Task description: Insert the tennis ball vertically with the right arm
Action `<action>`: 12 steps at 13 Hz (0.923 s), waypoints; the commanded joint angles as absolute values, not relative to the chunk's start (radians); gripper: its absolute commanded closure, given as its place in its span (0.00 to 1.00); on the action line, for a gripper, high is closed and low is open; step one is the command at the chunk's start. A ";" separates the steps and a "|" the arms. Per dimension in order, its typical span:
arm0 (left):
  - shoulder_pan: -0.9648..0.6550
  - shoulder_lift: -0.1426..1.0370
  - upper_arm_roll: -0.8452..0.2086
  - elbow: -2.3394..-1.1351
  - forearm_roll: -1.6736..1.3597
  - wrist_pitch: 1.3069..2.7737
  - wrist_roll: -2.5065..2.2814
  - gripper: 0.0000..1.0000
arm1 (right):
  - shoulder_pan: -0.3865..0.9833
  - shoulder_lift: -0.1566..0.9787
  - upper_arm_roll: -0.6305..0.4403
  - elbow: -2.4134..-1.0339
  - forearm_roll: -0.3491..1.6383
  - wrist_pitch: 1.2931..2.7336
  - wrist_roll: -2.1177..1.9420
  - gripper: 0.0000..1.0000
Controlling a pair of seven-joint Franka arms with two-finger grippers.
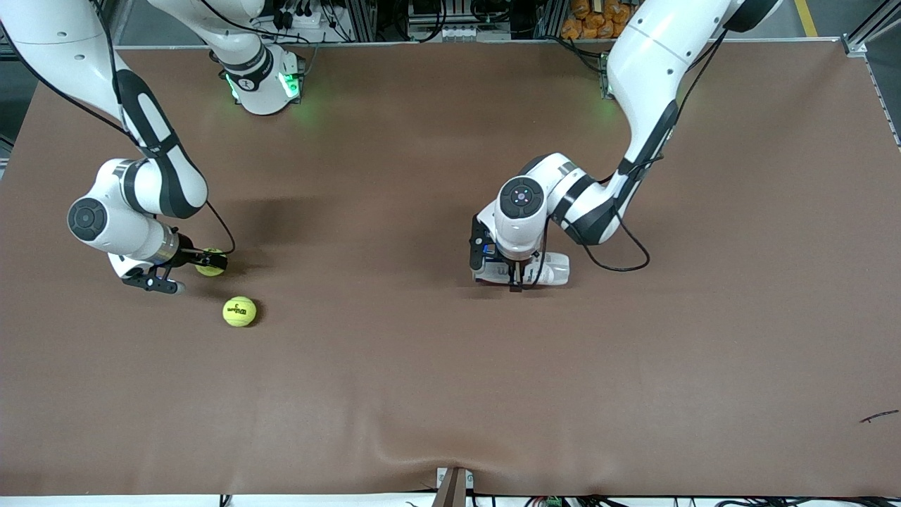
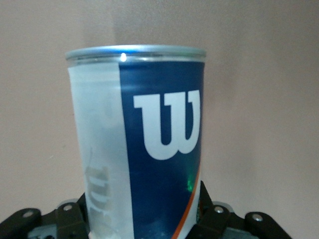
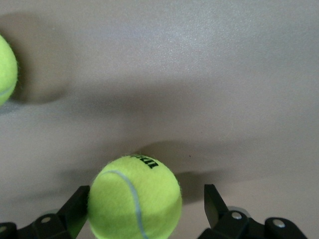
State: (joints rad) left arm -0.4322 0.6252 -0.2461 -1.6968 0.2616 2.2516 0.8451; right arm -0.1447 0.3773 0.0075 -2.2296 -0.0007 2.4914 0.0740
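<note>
Centre the right gripper point(image 3: 137, 211) squarely on the tennis ball point(image 3: 134, 196) before closing — its fingers stand spread, one touching the felt, the other apart. The yellow-green ball with a white seam lies under the right gripper. The left gripper point(image 2: 144, 219) clamps the Wilson can point(image 2: 144, 139) mid-table.

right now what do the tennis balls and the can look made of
Tennis balls: yellow-green fuzzy felt with a curved seam, seen on the one between the right claw fingers; another lies loose. Tennis ball can in the left claw: seemingly clear plastic with a glossy blue printed label and a shiny, likely metal, rim.
</note>
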 commanded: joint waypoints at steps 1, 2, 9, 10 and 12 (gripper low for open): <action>-0.394 0.584 -0.261 -1.616 0.142 2.110 0.992 0.23 | -0.160 0.376 0.023 -2.232 -0.006 2.496 0.086 0.00; -0.382 0.583 -0.261 -1.580 0.096 2.065 1.050 0.24 | -0.158 0.376 0.023 -2.232 -0.006 2.493 0.087 0.16; -0.261 0.566 -0.261 -1.539 -0.335 2.039 1.434 0.24 | -0.155 0.310 0.023 -2.189 -0.006 2.372 0.087 0.40; -0.244 0.568 -0.261 -1.522 -0.389 2.039 1.483 0.24 | -0.155 0.272 0.025 -2.156 -0.006 2.291 0.087 0.40; -0.223 0.569 -0.261 -1.520 -0.480 2.039 1.561 0.24 | -0.141 0.201 0.026 -2.068 -0.006 2.125 0.086 0.40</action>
State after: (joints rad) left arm -0.2474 0.5705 -0.2476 -1.5372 -0.4049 2.0565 1.4949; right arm -0.1438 0.3009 0.0150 -2.1223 -0.0008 2.2634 0.0745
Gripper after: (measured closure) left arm 0.238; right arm 0.330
